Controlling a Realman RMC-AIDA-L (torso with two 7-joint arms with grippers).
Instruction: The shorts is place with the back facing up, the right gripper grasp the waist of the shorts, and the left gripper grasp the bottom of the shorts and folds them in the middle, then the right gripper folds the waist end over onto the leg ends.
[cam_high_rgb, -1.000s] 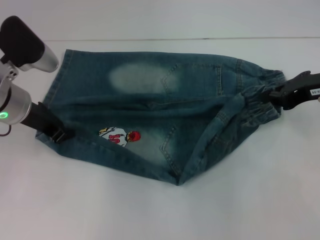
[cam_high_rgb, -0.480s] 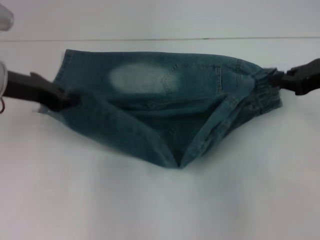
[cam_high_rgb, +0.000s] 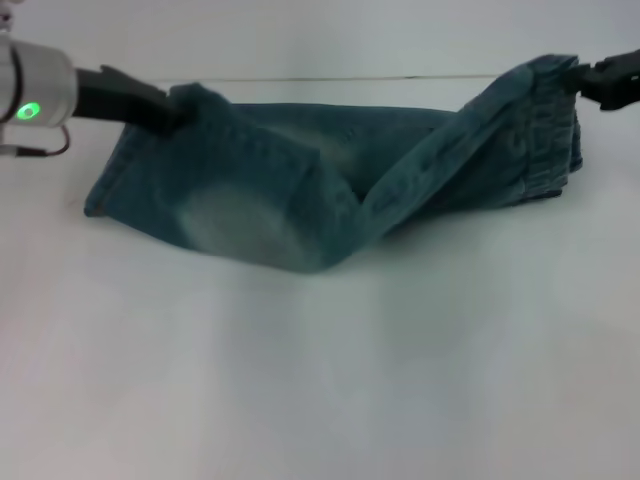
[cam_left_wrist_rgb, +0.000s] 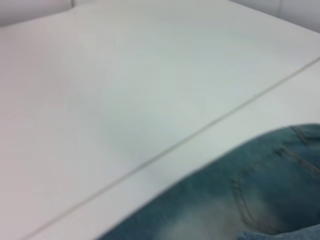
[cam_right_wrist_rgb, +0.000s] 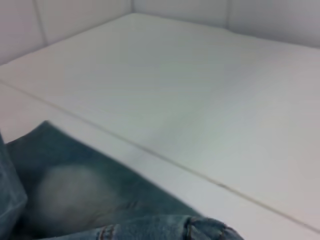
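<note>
Shorts hang folded between left gripper gripping the hem and right gripper gripping the waistband.

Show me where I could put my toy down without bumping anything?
The near side of the white table, in front of the shorts, is bare. It is crowded farther back, where the left gripper and right gripper hold up the ends of the shorts.
</note>
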